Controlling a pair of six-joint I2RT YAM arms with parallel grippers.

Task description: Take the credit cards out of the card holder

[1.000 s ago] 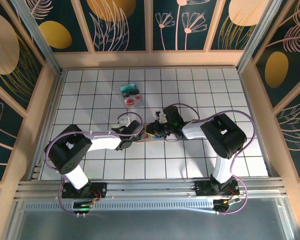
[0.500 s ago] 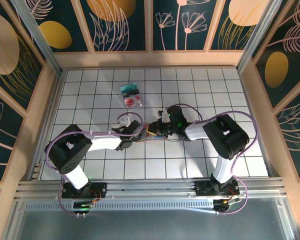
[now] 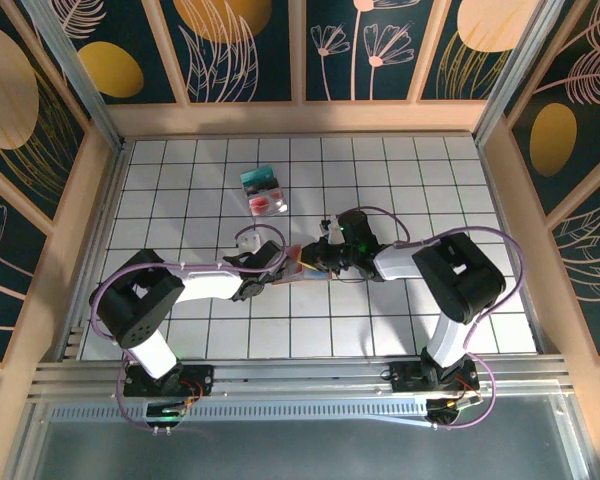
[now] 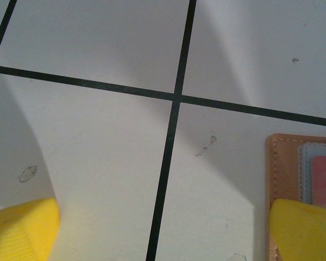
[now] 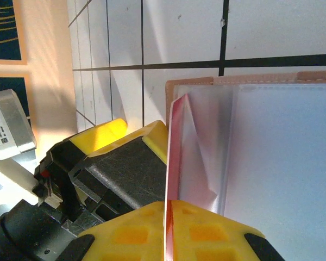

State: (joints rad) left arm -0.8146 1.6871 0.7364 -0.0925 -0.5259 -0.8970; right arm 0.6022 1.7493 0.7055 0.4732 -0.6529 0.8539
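Observation:
The card holder (image 3: 292, 270) lies open on the tiled floor between the two grippers. Its tan border (image 5: 189, 82) and clear inner window (image 5: 282, 163) sit just ahead of my right gripper (image 5: 168, 223). That gripper is shut on the thin edge of a red card (image 5: 174, 141) standing up from the holder. My left gripper (image 4: 163, 234) is wide open and low over the floor. Its right fingertip (image 4: 304, 228) rests on the holder's tan corner (image 4: 280, 163), beside a red card in a grey-blue pocket (image 4: 323, 174). In the top view the left gripper (image 3: 272, 268) and right gripper (image 3: 318, 262) nearly meet.
A small clear box (image 3: 263, 190) with teal and red contents stands on the tiles behind the left gripper. Wooden walls (image 3: 90, 200) enclose the white tiled floor (image 3: 400, 180) on three sides. From the right wrist, the left gripper's black body (image 5: 114, 168) shows close at the left.
The right gripper has pinched tighter on the red card and drawn back slightly to the right, with its elbow swinging right too. The left arm has stayed put, open.

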